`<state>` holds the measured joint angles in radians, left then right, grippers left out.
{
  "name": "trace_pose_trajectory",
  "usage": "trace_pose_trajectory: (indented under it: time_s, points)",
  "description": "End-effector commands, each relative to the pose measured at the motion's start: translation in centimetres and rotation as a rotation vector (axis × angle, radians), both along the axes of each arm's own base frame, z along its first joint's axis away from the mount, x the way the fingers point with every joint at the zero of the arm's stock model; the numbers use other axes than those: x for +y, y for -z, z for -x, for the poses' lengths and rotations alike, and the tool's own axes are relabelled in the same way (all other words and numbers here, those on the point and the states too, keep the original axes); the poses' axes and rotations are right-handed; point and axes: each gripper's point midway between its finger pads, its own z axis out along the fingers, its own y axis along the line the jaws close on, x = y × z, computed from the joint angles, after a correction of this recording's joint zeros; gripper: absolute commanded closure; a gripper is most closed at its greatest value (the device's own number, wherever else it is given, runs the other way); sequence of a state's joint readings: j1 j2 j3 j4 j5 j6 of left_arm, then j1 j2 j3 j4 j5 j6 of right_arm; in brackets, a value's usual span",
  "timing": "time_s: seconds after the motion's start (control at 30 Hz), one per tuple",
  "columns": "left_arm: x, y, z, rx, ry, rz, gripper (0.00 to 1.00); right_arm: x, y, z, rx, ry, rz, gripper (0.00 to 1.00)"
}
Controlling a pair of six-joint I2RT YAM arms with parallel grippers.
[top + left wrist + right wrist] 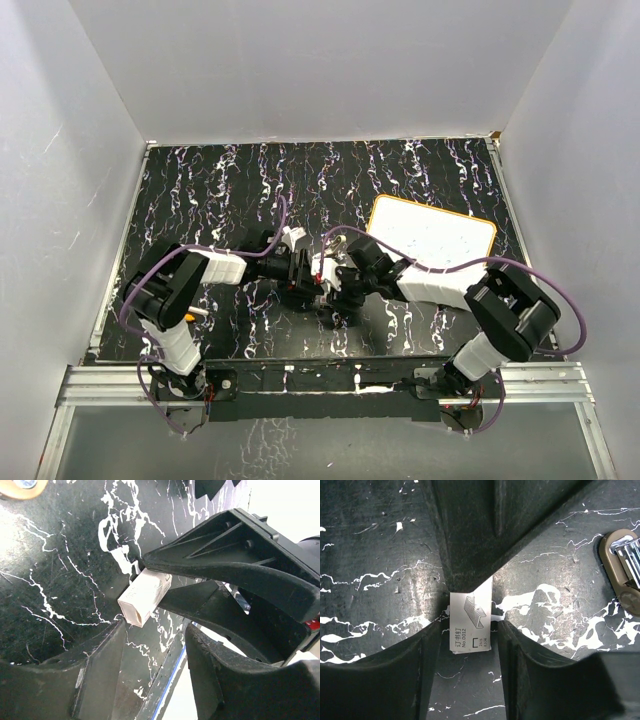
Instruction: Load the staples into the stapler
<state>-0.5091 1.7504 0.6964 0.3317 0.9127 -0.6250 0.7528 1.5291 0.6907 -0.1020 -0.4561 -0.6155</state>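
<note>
The staples (471,617) are a small cream-white box with a printed label. It sits between the fingertips of my right gripper (470,624), which are still open around it just above the black marbled table. From the left wrist, the same box (145,597) lies between the right gripper's two black fingers (210,562). My left gripper (157,627) is open, one fingertip close to the box's near end, only table between its jaws. A tan stapler (625,570) with shiny metal inside lies at the right edge of the right wrist view. Both grippers meet mid-table (315,278).
A white board with an orange rim (432,235) lies on the table behind the right arm. A small orange thing (192,314) lies by the left arm's base. A tan rounded thing (22,487) shows at the top-left corner of the left wrist view. White walls enclose the table.
</note>
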Motion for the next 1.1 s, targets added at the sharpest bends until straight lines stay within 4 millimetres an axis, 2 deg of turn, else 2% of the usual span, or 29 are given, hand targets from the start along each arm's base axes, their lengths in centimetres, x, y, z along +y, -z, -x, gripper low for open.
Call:
trace_pose_trajectory:
  time_s: [0.0, 0.33, 1.07]
  points:
    - [-0.3, 0.2, 0.1, 0.019, -0.011, 0.018, 0.50, 0.8, -0.4, -1.5, -0.037, 0.046, -0.004, 0.52]
    - [-0.7, 0.2, 0.2, 0.030, -0.014, 0.039, 0.51, 1.1, 0.1, -2.0, -0.026, 0.086, 0.019, 0.60]
    - [-1.6, -0.2, 0.3, 0.055, 0.016, 0.100, 0.56, 2.1, 0.2, -2.1, -0.010, 0.095, 0.017, 0.62]
